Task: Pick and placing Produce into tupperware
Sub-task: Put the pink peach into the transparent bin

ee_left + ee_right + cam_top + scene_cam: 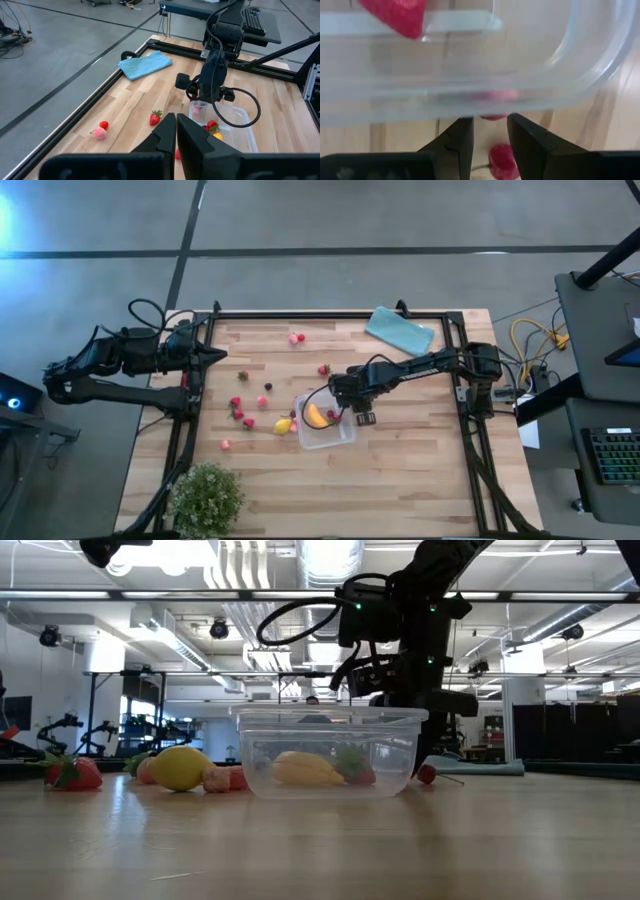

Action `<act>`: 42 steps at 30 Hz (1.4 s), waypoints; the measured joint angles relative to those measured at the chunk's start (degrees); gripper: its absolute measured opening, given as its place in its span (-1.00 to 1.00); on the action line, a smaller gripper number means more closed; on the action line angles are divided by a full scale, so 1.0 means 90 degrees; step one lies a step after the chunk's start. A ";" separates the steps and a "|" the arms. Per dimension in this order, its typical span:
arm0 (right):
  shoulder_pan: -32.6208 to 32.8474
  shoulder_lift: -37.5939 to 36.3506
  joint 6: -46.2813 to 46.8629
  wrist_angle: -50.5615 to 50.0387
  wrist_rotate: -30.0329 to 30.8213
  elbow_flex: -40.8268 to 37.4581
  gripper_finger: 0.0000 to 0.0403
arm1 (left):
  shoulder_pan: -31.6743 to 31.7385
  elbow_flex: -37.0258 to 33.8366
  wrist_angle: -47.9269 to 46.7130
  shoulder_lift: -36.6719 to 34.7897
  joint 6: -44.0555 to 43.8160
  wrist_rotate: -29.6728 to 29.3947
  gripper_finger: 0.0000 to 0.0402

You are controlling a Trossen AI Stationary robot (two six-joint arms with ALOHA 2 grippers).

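The right gripper (362, 418) hovers at the plastic box (326, 422) rim, jaws slightly spread and empty, above a red piece (503, 161) on the tabletop (420, 470). Best to descend straight, clearing the rim. The left gripper (176, 134) waits, jaws pressed together.

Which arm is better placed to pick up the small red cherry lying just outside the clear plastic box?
The right. Its gripper hangs open beside the clear plastic box, with the small red cherry between its fingertips. The left gripper waits shut at the table's left edge.
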 joint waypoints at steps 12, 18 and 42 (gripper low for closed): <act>0.0019 0.0000 0.0041 0.0119 -0.0073 0.0000 -0.14 | 0.0000 0.0000 -0.0001 0.0000 0.0001 -0.0001 -1.00; 0.0019 0.0000 0.0036 0.0338 -0.0085 0.0000 -0.02 | -0.0002 0.0000 -0.0002 0.0000 0.0001 0.0000 -1.00; 0.0032 0.0005 0.0075 0.0560 -0.0194 -0.0189 -0.35 | -0.0002 0.0000 -0.0002 0.0000 -0.0150 0.0002 -1.00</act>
